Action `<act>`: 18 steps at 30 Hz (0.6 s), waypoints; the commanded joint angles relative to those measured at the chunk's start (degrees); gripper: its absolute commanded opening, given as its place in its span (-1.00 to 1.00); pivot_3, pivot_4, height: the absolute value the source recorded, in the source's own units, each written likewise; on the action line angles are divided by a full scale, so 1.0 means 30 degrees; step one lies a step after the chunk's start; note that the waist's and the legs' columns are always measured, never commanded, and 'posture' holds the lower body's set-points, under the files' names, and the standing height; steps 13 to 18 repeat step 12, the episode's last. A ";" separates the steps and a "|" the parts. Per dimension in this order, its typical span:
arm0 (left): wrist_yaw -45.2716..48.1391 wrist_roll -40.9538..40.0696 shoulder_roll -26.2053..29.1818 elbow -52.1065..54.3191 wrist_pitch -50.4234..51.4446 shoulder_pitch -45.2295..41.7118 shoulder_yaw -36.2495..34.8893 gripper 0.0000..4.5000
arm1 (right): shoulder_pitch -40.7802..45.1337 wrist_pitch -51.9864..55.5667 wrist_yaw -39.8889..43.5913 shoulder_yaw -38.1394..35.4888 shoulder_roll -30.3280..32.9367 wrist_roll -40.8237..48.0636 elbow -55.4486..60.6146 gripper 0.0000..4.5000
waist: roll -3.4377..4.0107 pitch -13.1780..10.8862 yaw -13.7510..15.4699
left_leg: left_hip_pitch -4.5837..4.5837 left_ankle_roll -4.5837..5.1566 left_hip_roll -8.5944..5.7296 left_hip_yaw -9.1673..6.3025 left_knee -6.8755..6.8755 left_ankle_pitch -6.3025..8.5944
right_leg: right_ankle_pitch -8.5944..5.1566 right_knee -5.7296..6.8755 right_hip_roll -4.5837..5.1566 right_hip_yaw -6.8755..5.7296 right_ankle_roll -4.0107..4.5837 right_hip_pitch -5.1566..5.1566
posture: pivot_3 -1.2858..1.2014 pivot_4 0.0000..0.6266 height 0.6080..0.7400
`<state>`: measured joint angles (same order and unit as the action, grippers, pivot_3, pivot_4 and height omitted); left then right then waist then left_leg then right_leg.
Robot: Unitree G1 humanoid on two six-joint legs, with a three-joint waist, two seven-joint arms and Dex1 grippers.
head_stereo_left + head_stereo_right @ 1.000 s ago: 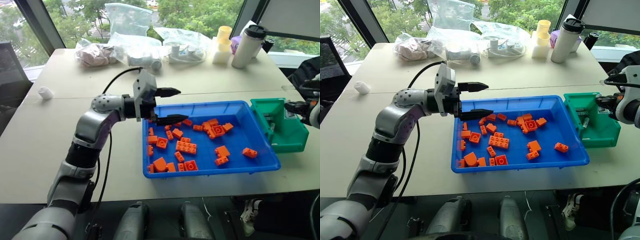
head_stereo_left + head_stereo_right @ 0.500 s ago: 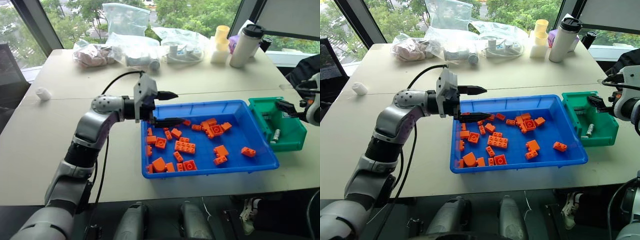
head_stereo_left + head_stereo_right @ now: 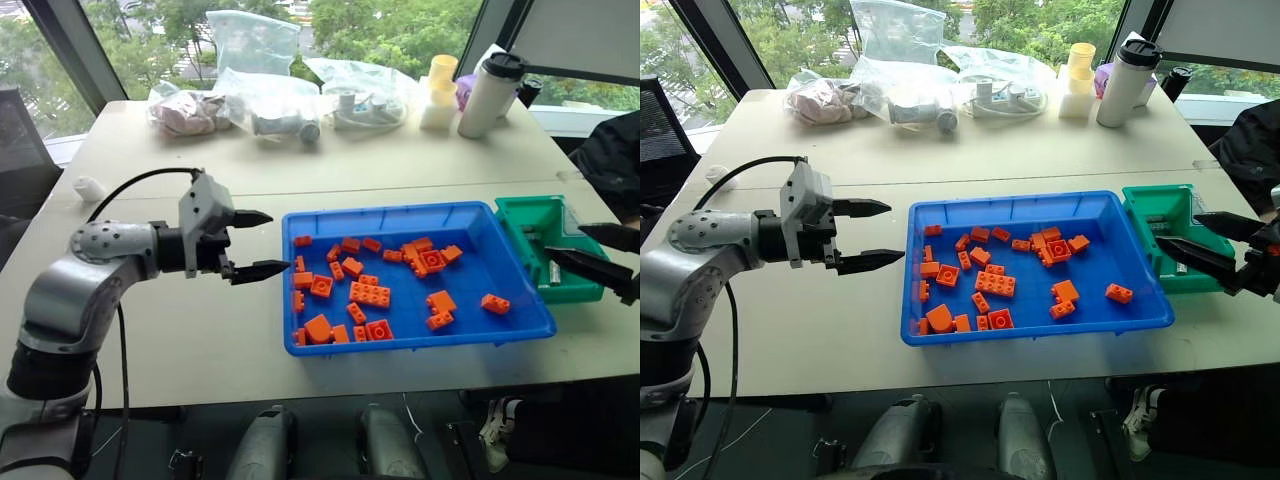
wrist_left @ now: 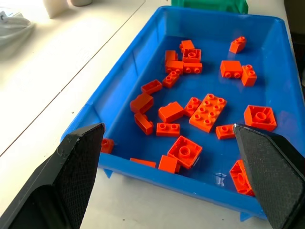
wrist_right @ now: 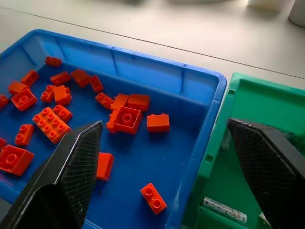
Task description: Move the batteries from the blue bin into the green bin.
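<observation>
- blue bin sits mid-table, rn just orange bricks scattered inside; can't spot any batteries in it
- green bin butts right up against the blue bin's right end; its right part is covered by the right gripper, so most of the inside is hard to read
- batteries: in the right wrist view there's one slim silvery cylinder lying on the green bin's floor near the blue bin's wall, partly cut off by the edge; can't tell how many others, the finger hides the rest
- right gripper: fingers spread wide, nothing between them; hangs over the green bin on the side away from the blue bin, arm cut off at the frame edge
- left gripper: also wide open and empty; over bare table just off the blue bin's left end, tips pointing at it, not touching
- bags, cups + a tumbler way behind the blue bin; contents too blurry to name
</observation>
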<state>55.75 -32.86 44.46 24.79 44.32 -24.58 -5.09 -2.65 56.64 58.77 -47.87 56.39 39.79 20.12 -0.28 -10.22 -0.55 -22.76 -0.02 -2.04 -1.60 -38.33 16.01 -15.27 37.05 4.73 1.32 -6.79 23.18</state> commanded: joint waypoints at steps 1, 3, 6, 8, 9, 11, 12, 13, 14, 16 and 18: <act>-0.1344 -0.1368 0.0044 0.1681 0.1408 0.1070 -0.1391 1.00 | -0.0943 -0.1190 -0.0099 0.0258 -0.1007 0.0314 0.1220 0.91 | -0.0001 0.0000 0.0000 | 0.0016 0.0000 0.0000 0.0006 0.0010 0.0000 | -0.0001 -0.0012 0.0001 0.0004 -0.0001 -0.0013 | 0.03 -0.52 1.00; -0.1906 -0.1836 0.0010 0.2273 0.1914 0.1901 -0.1779 1.00 | -0.1349 -0.1705 -0.0310 0.0887 -0.1667 0.0281 0.1407 0.91 | -0.0001 0.0000 -0.0002 | 0.0056 0.0002 0.0000 0.0009 0.0034 0.0003 | -0.0007 -0.0020 0.0000 0.0008 -0.0006 -0.0041 | 0.03 -0.52 1.00; -0.2217 -0.2220 0.0292 0.2845 0.2156 0.2925 -0.2045 1.00 | -0.1387 -0.2328 -0.0548 0.1403 -0.1988 0.0263 0.1273 0.91 | 0.0003 0.0000 -0.0002 | 0.0059 0.0002 0.0000 0.0014 0.0036 0.0003 | -0.0008 -0.0017 0.0005 0.0014 -0.0005 -0.0036 | 0.03 -0.52 1.00; -0.2720 -0.2509 0.0212 0.2969 0.2341 0.3161 -0.2307 1.00 | -0.1130 -0.2636 -0.0739 0.1636 -0.2129 0.0443 0.1033 0.91 | 0.0002 0.0000 0.0003 | 0.0061 0.0002 -0.0001 0.0016 0.0035 0.0003 | -0.0008 -0.0016 0.0010 0.0017 -0.0004 -0.0036 | 0.03 -0.52 1.00; -0.2909 -0.2626 0.0192 0.3000 0.2357 0.3202 -0.2407 1.00 | -0.1060 -0.2718 -0.0846 0.1723 -0.2175 0.0548 0.1013 0.91 | 0.0002 0.0000 0.0011 | 0.0062 0.0001 -0.0001 0.0016 0.0035 0.0003 | -0.0008 -0.0016 0.0010 0.0017 -0.0004 -0.0036 | 0.03 -0.52 1.00; -0.3329 -0.2850 0.0090 0.3153 0.2391 0.3282 -0.2510 1.00 | -0.0822 -0.2911 -0.1060 0.1991 -0.2310 0.0750 0.0965 0.91 | 0.0002 0.0000 0.0061 | 0.0062 0.0000 -0.0001 0.0013 0.0035 0.0004 | -0.0009 -0.0018 0.0010 0.0014 -0.0002 -0.0039 | 0.03 -0.52 1.00; -0.3519 -0.2860 0.0067 0.3240 0.2333 0.3344 -0.2536 1.00 | -0.0689 -0.3013 -0.1168 0.2157 -0.2347 0.0819 0.0936 0.91 | 0.0002 0.0000 0.0061 | 0.0063 0.0000 -0.0001 0.0013 0.0035 0.0004 | -0.0009 -0.0021 0.0011 0.0014 -0.0001 -0.0040 | 0.03 -0.52 1.00; -0.3519 -0.2860 0.0067 0.3240 0.2333 0.3344 -0.2536 1.00 | -0.0689 -0.3013 -0.1168 0.2157 -0.2347 0.0819 0.0936 0.91 | 0.0002 0.0000 0.0061 | 0.0063 0.0000 -0.0001 0.0013 0.0035 0.0004 | -0.0009 -0.0021 0.0011 0.0014 -0.0001 -0.0040 | 0.03 -0.52 1.00; -0.3519 -0.2860 0.0067 0.3240 0.2333 0.3344 -0.2536 1.00 | -0.0689 -0.3013 -0.1168 0.2157 -0.2347 0.0819 0.0936 0.91 | 0.0002 0.0000 0.0061 | 0.0063 0.0000 -0.0001 0.0013 0.0035 0.0004 | -0.0009 -0.0021 0.0011 0.0014 -0.0001 -0.0040 | 0.03 -0.52 1.00; -0.3519 -0.2860 0.0067 0.3240 0.2333 0.3344 -0.2536 1.00 | -0.0689 -0.3013 -0.1168 0.2157 -0.2347 0.0819 0.0936 0.91 | 0.0002 0.0000 0.0061 | 0.0063 0.0000 -0.0001 0.0013 0.0035 0.0004 | -0.0009 -0.0021 0.0011 0.0014 -0.0001 -0.0040 | 0.03 -0.52 1.00; -0.3519 -0.2860 0.0067 0.3240 0.2333 0.3344 -0.2536 1.00 | -0.0689 -0.3013 -0.1168 0.2157 -0.2347 0.0819 0.0936 0.91 | 0.0002 0.0000 0.0061 | 0.0063 0.0000 -0.0001 0.0013 0.0035 0.0004 | -0.0009 -0.0021 0.0011 0.0014 -0.0001 -0.0040 | 0.03 -0.52 1.00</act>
